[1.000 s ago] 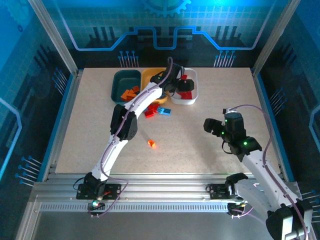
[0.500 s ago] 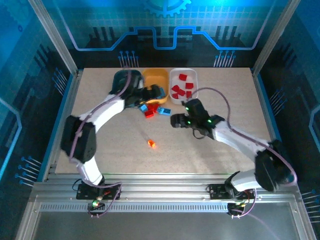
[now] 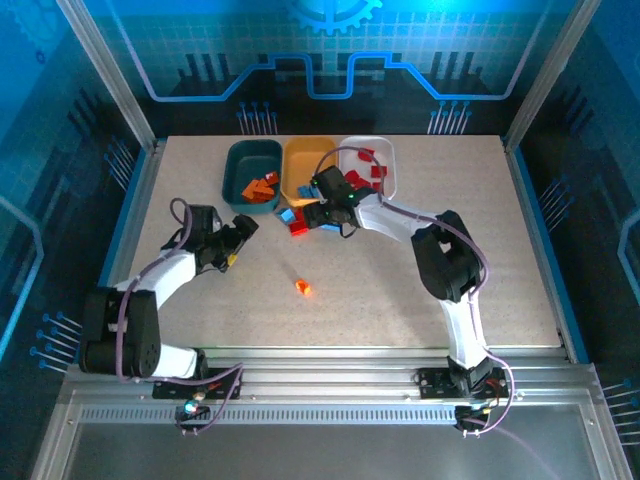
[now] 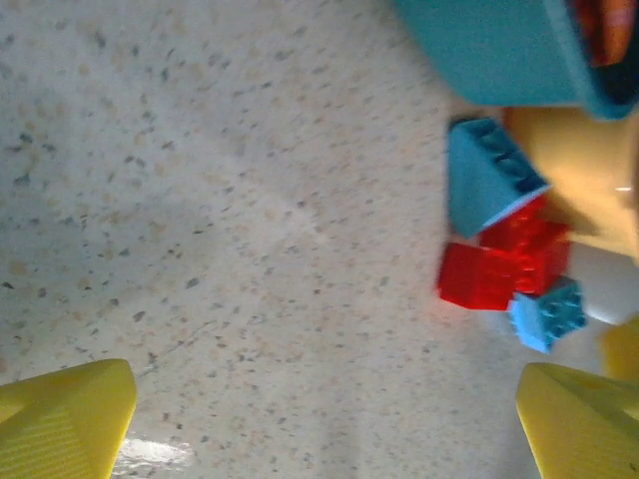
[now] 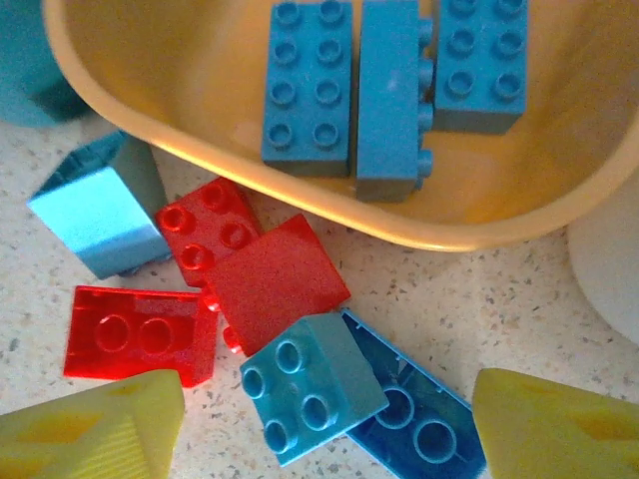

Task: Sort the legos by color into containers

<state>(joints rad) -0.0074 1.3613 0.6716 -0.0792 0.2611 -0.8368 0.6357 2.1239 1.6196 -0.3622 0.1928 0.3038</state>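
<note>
Hovering just beside the yellow tub point(image 5: 170, 70), your right gripper point(image 5: 324, 424) had its jaws apart astride a blue brick point(image 5: 310, 394), seemingly a square one; your left gripper point(image 4: 319, 414), jaws wide, sat farther off.

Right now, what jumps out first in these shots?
The loose pile of red and blue bricks on the table just in front of the yellow-orange tub, with the right gripper open right above it. That tub already holds three blue bricks. Farther out, a lone orange brick sits mid-table, and the left gripper hangs open over bare tabletop.
</note>
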